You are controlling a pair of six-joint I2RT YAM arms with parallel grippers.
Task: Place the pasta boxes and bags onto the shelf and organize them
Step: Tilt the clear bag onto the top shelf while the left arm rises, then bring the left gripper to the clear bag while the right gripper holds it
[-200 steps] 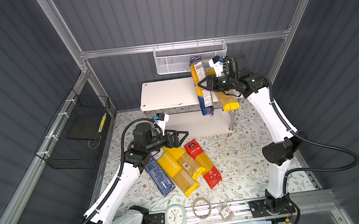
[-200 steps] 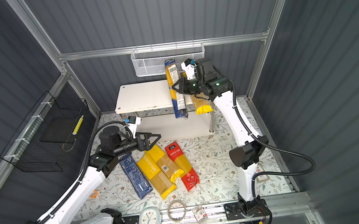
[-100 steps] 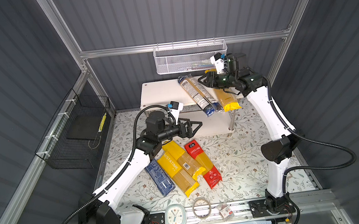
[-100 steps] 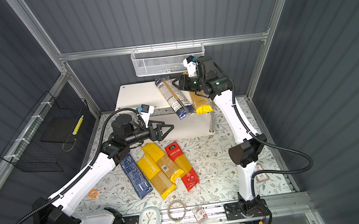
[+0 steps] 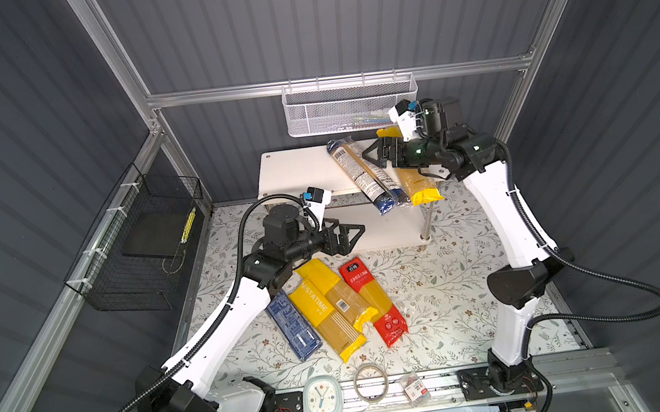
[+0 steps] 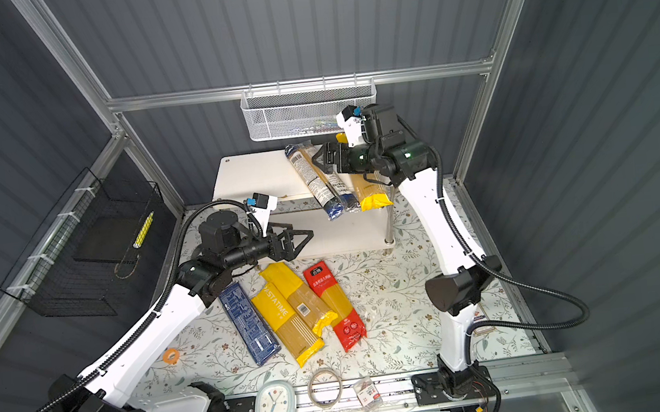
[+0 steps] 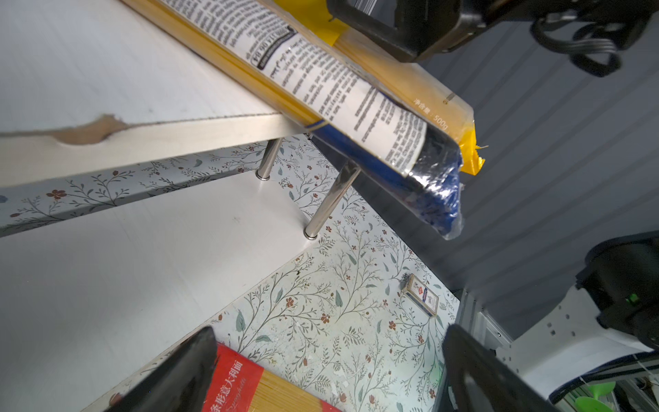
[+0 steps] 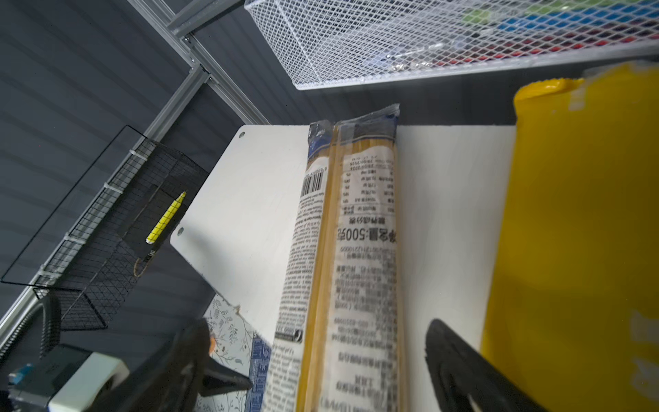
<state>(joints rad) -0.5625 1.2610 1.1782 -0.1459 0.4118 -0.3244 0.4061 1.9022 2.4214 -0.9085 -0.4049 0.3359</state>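
Broadly, the floral-patterned table [image 5: 433,288] fills the floor of the cell. The white two-tier shelf [image 5: 295,173] stands at its back, below a white mesh basket [image 5: 351,106] hung on the rear rail. A black wire basket [image 5: 136,244] hangs on the left wall.

Two packs lie on the shelf's top board, toward its right end. One is a clear spaghetti bag with dark-blue ends [image 5: 360,172], set diagonally. Just beside it is a yellow bag [image 5: 420,183], partly hidden under the right arm. The near ends of both overhang the board's front edge.

Four more packs lie side by side on the table in front of the shelf: a dark-blue patterned box [image 5: 295,327], a yellow PASTATIME bag [image 5: 323,320], a second yellow bag [image 5: 348,297] overlapping it, and a red bag [image 5: 376,302].

The right tool [image 5: 370,156] hovers low over the top board. Its jaws are spread wide to either side of the clear bag and grip nothing; in the right wrist view its fingers [image 8: 460,367] stand off the wrapper. The left tool [image 5: 356,237] hangs by the left part of the lower board, jaws wide apart and empty.

A clock [image 5: 321,398] and a tape ring [image 5: 371,386] sit at the front rail.
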